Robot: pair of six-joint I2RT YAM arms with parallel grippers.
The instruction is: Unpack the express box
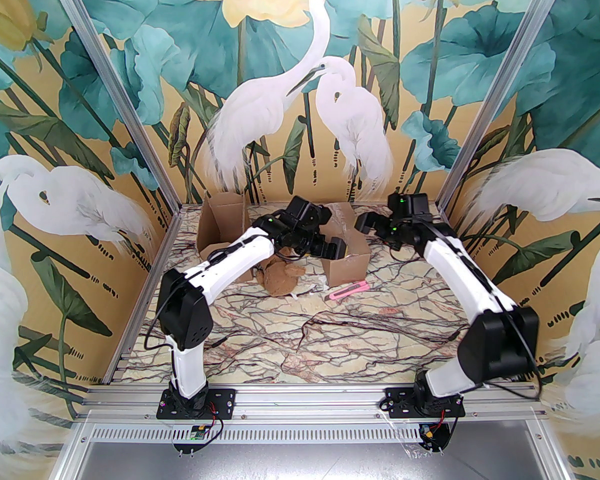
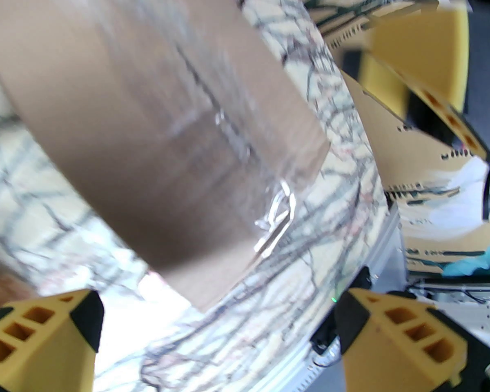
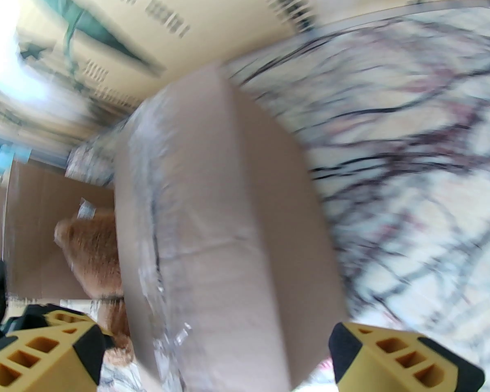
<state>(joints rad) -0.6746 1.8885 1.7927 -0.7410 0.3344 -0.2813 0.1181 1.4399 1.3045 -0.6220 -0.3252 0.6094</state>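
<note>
Plainly the express box (image 1: 350,268) is light, stiff corrugated cardboard, brown and matt. It sits just right of centre in the top view on the veined marble-pattern table (image 1: 330,328). Glossy clear tape (image 2: 224,137) runs over its faces, wrinkled and lifting at one corner. That film likely makes the surface slick, so a bare cardboard edge or flap rim looks the surer place to pinch, and the walls would probably buckle under a hard squeeze.

The left gripper (image 1: 331,249) hangs at the box's left side and the right gripper (image 1: 367,223) at its upper right. Both are spread wide with nothing in them.

A soft brown plush toy (image 1: 280,277) lies lower left of the box. A pink utility knife (image 1: 347,290) lies just below it, and a second opened carton (image 1: 222,223) stands at upper left.
</note>
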